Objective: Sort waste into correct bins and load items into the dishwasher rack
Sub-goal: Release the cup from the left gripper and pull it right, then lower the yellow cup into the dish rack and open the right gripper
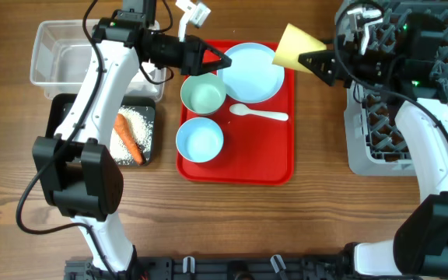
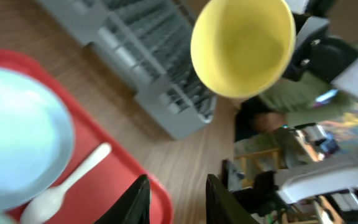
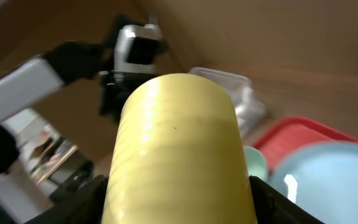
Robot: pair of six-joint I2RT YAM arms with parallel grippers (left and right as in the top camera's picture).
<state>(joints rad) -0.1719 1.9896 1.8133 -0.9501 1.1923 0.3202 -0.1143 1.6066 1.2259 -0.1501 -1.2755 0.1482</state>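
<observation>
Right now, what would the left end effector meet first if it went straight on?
Likely the yellow cup held by the right end effector, after passing above the pale blue plate; height unclear.

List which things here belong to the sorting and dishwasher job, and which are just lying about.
Job: yellow cup (in right gripper), plate, mint-green bowl, light blue bowl, white spoon, carrot, rice, clear tub, black bin, grey rack.
Lying about: red tray, wooden table.

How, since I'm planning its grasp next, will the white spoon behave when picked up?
The white plastic spoon lies flat on the red tray, so a nudge would probably slide it. It looks thin, likely light and stiff. Its narrow handle might pivot when pinched.
</observation>
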